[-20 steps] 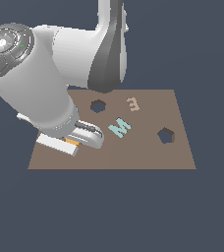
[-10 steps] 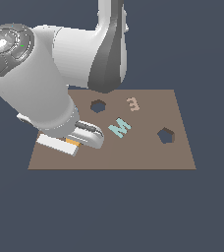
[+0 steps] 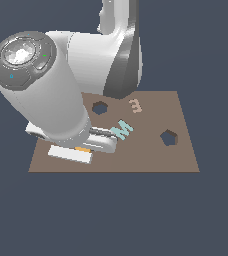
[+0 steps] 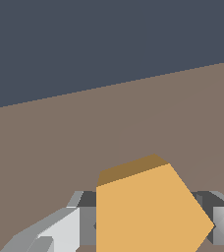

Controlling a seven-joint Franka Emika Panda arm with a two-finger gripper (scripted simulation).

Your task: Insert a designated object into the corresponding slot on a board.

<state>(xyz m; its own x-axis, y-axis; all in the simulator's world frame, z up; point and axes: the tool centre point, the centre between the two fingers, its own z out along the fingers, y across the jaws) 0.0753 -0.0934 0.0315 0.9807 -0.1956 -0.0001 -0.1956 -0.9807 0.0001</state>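
In the wrist view the orange pentagon block (image 4: pixel 148 211) fills the space between my two grey fingers (image 4: pixel 65 229), which touch it on both sides. My gripper (image 4: pixel 153 224) is shut on it, low over the brown board (image 4: pixel 84 138). In the exterior view the gripper (image 3: pixel 82 149) sits near the board's (image 3: pixel 151 157) front corner on that view's left, and only an orange sliver of the block (image 3: pixel 82 148) shows under the arm. One dark cutout (image 3: pixel 100 107), seemingly the six-sided slot, lies further back. A second dark cutout (image 3: pixel 169 138) lies toward the right.
A teal letter M (image 3: pixel 121 129) lies on the board just right of the gripper, and a tan letter (image 3: pixel 135 105) lies behind it. The bulky arm (image 3: pixel 46 95) hides the board's left part in the exterior view.
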